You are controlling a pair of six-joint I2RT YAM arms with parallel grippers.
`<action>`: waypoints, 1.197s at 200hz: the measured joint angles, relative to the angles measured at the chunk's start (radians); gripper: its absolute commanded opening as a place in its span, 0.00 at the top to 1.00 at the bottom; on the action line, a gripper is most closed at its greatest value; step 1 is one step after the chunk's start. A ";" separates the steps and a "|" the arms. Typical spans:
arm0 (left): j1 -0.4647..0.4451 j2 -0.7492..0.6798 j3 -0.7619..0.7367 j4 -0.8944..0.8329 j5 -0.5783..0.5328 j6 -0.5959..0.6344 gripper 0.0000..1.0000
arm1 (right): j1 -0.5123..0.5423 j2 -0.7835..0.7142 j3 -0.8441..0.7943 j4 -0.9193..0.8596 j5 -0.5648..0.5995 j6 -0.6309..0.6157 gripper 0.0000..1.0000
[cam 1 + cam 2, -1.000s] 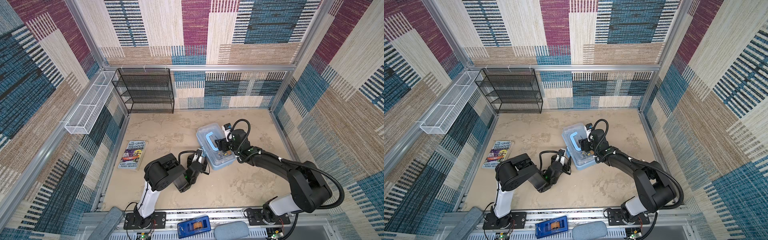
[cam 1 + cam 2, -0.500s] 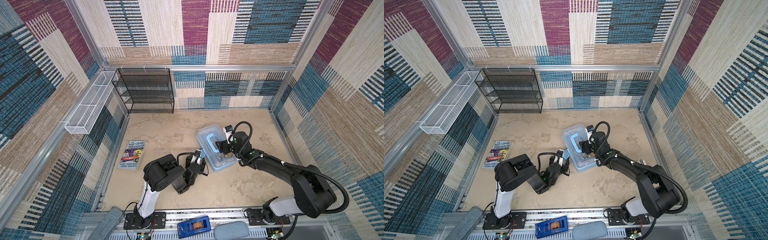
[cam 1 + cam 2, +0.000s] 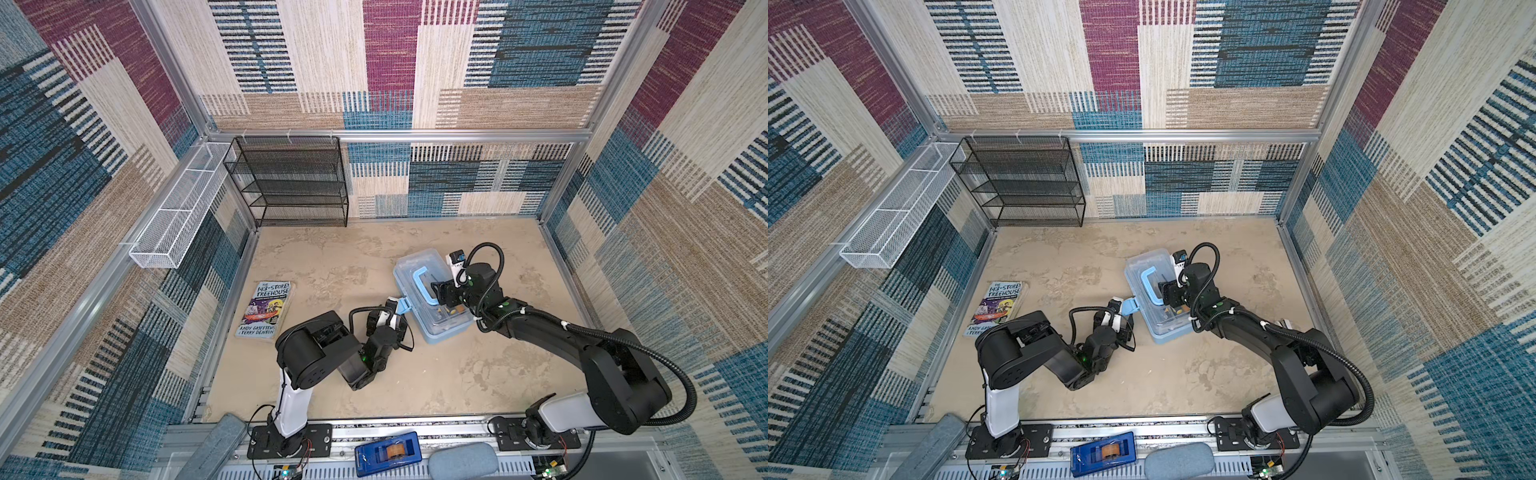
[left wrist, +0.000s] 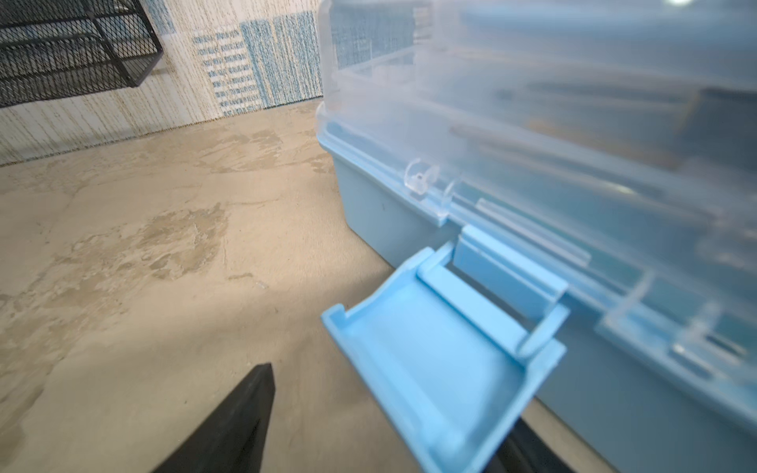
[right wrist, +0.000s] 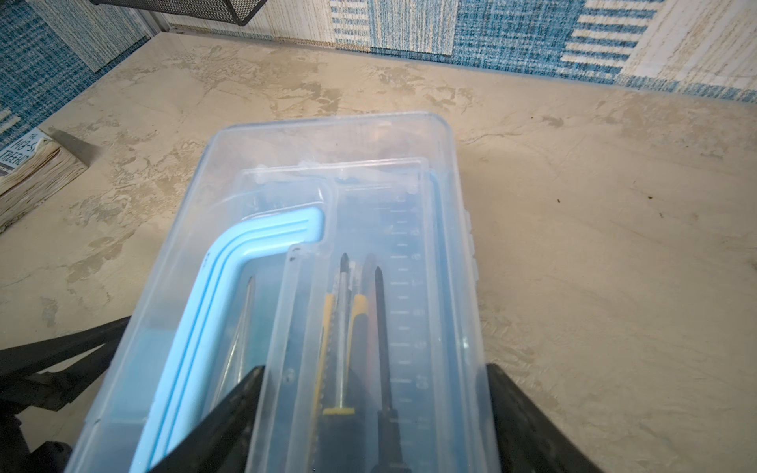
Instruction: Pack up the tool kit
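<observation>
Left gripper is released: one matte black finger stands clear of the pale blue latch and the other lies beneath this dished, ribbed flap. The latch hangs open off the tool case just ahead.

Right gripper is spread too, clamping the clear lid directly below. A blue U-shaped handle lies folded there. A black screwdriver and yellow-bodied knives show through, beside moulded ruler ticks.

Outward from the left gripper lies a paperback, "The 143-Storey Treehouse", Andy Griffiths, Terry Denton. Mottled sandy tabletop lies open beyond.
</observation>
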 measured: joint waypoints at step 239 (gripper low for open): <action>0.046 -0.160 0.023 -0.114 -0.011 0.091 0.23 | 0.006 0.123 0.111 0.021 -0.033 -0.095 0.24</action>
